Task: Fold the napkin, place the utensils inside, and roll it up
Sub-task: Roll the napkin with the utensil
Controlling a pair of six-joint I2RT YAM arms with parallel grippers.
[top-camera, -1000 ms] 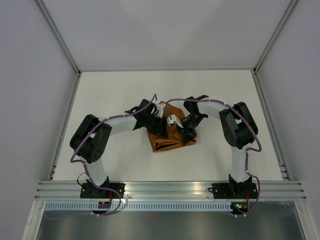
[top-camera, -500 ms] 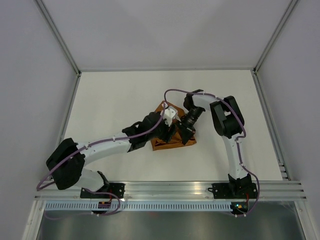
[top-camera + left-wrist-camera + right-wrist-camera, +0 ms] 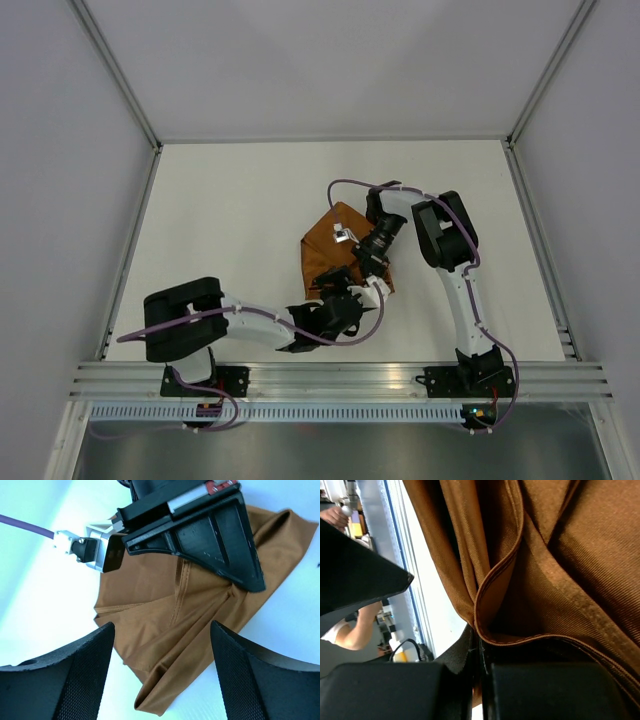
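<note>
The rust-orange napkin (image 3: pixel 325 250) lies crumpled and partly folded in the middle of the table. My right gripper (image 3: pixel 364 266) is shut on a hemmed fold of the napkin (image 3: pixel 530 570) at its right side, the cloth pinched between the black fingers (image 3: pixel 445 680). My left gripper (image 3: pixel 340 292) hovers just off the near edge of the napkin (image 3: pixel 190 610), open wide, with nothing between its textured pads (image 3: pixel 70 675). A narrow folded corner points toward it. The right gripper (image 3: pixel 220 575) presses on the cloth in the left wrist view. The utensils are hidden or out of view.
White table (image 3: pixel 220 220) ringed by an aluminium frame (image 3: pixel 340 378) at the near edge and white walls. The left arm's elbow (image 3: pixel 180 318) sits low near the front left; the right arm's elbow (image 3: pixel 445 232) stands beside the napkin.
My left arm has swung back toward the near edge, and its gripper has opened and come off the napkin. The right gripper has stayed shut on the cloth.
</note>
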